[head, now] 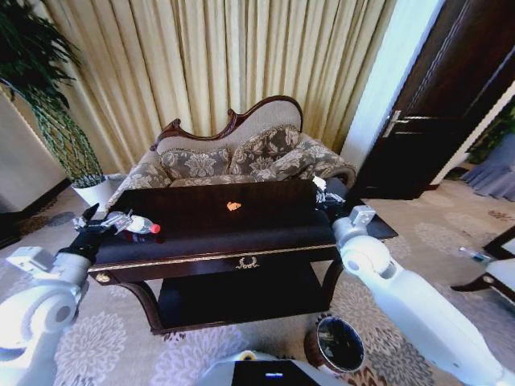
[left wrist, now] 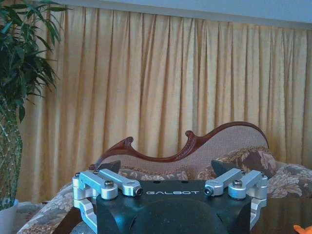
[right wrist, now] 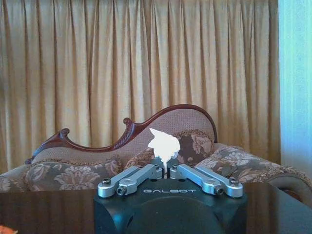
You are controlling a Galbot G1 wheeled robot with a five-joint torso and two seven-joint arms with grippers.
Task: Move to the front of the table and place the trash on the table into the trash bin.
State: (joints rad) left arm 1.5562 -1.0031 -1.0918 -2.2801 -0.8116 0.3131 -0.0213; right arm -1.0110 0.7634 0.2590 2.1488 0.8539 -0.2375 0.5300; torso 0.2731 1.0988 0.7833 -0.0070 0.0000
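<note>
The dark-brown table [head: 209, 245] stands right before me. A clear bottle with a red cap [head: 142, 226] lies at its left end, and a tiny orange scrap [head: 233, 206] sits near the middle. My left gripper [head: 98, 220] hovers open at the left end, just beside the bottle; in the left wrist view its fingers [left wrist: 111, 184] are spread wide with nothing between them. At the table's right end my right gripper [head: 324, 195] is shut on a white crumpled scrap [right wrist: 164, 142]. The round copper trash bin [head: 338, 344] stands on the carpet near the table's right front leg.
A patterned sofa [head: 233, 157] stands close behind the table, with curtains beyond it. A plant in a white pot [head: 92, 191] is at the back left and a dark door [head: 434, 121] at the right. The table's lower shelf [head: 233, 297] is bare.
</note>
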